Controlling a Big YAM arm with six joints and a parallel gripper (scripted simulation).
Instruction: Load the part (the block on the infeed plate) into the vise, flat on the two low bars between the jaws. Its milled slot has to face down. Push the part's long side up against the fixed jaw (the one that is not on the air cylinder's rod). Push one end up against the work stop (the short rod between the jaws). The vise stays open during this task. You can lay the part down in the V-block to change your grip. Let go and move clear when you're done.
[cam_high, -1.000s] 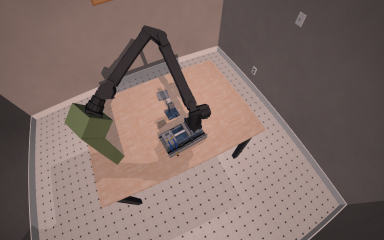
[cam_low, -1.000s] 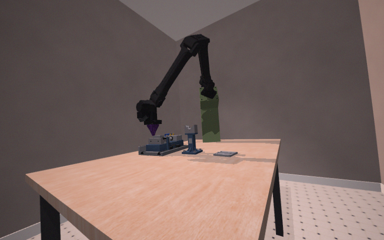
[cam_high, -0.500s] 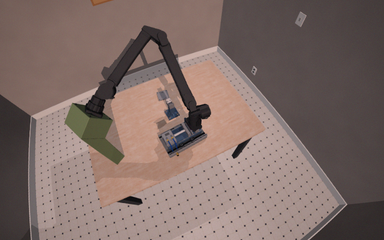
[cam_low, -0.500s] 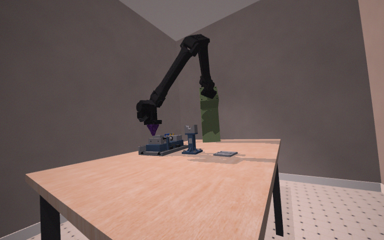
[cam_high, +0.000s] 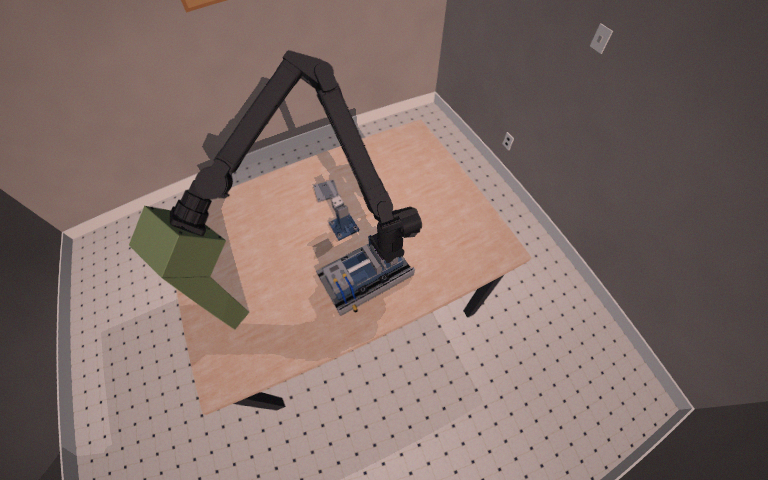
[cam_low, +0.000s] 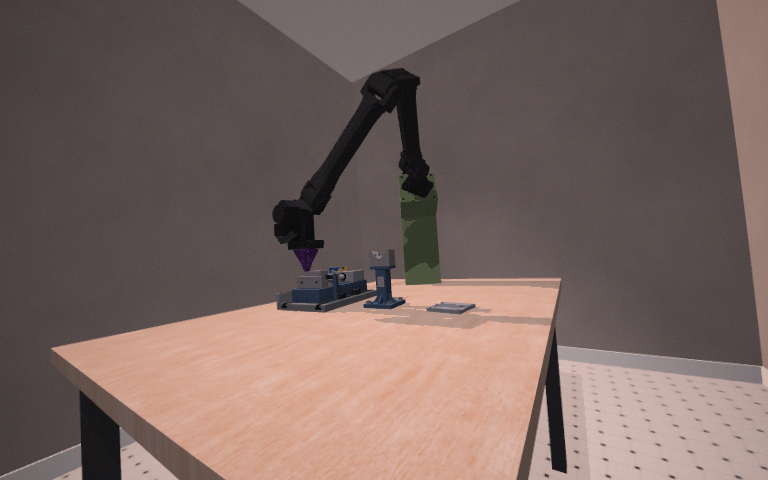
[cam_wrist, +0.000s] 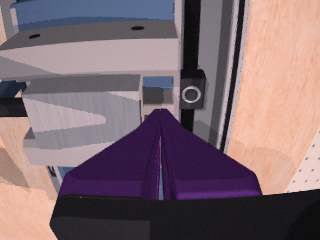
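Part (cam_low: 319, 272) (cam_wrist: 82, 117) looks to be in the vise (cam_high: 378, 289) (cam_low: 311, 295) (cam_wrist: 215, 95) already, between the jaws, so I judge the task to be in its late stage. The plate (cam_high: 325, 190) (cam_low: 451, 307) has no block on it (the V-block (cam_high: 338, 202) (cam_low: 387, 258) seems unused too). Pincer (cam_high: 391, 257) (cam_low: 306, 270) (cam_wrist: 160, 119) is narrow, fingers together and holding nothing, its tips beside the part's right end in the wrist view. At the left end, the stop (cam_wrist: 11, 107) lies close, though I cannot tell whether it touches. Nor can I tell if the slot faces down, if the part sits flat on the bars, or if its long side meets the fixed jaw. What seems left is seating: perhaps a nudge against jaw and stop with closed fingers, where too much push could tip or skew it, then moving clear.

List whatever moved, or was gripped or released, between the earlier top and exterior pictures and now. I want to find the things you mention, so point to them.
Nothing visibly changed: the arm (cam_high: 352, 141) (cam_low: 346, 144), the gripper (cam_high: 390, 253) (cam_low: 306, 268) (cam_wrist: 160, 119) over the vise (cam_high: 378, 290) (cam_low: 311, 295) (cam_wrist: 95, 57), the V-block stand (cam_high: 343, 228) (cam_low: 383, 285) and the infeed plate (cam_high: 324, 190) (cam_low: 451, 307) all match. No grasp or release shows.
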